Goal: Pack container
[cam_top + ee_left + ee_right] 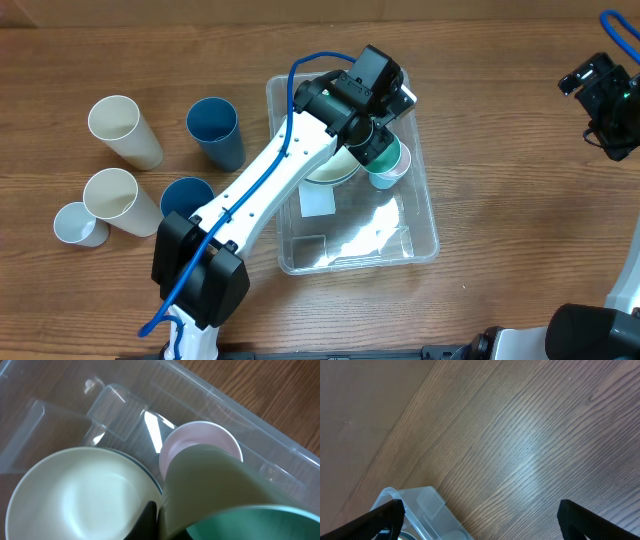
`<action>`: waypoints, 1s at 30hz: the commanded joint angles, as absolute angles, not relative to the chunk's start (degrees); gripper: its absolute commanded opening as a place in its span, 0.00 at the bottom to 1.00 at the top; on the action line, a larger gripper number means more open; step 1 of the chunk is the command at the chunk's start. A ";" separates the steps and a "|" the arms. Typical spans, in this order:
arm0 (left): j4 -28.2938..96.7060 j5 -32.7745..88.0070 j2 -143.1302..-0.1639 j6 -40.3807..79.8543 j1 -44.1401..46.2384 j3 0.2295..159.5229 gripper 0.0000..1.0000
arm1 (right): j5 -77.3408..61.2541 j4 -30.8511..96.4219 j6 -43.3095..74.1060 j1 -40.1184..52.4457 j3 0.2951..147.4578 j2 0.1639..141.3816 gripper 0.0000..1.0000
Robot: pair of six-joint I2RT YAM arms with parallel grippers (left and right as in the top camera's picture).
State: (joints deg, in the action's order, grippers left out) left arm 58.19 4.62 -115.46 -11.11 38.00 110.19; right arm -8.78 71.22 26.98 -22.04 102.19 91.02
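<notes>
Wooden table point(500, 100), clear rounded rectangular container point(430, 232)

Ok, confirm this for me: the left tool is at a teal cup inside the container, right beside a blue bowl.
Not quite. The bowl is cream, not blue, as the left wrist view shows. The rest holds: the left tool is at the teal cup inside the container, right beside that bowl.

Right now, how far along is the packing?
Done: a cream bowl and a pinkish cup sit in the container. In hand: the left jaws hold a green cup over them. Left: two blue cups and three pale cups out on the table.
</notes>
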 commanded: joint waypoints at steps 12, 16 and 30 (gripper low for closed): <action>62.76 3.42 -116.46 -10.55 37.74 115.28 0.41 | -8.64 71.05 27.27 -22.04 102.50 90.56 1.00; 80.99 -11.18 -114.63 -1.19 34.72 134.58 0.42 | -8.64 71.05 27.27 -22.04 102.50 90.56 1.00; 96.79 -7.07 -92.64 18.46 -20.99 124.66 0.48 | -8.64 71.05 27.27 -22.04 102.50 90.56 1.00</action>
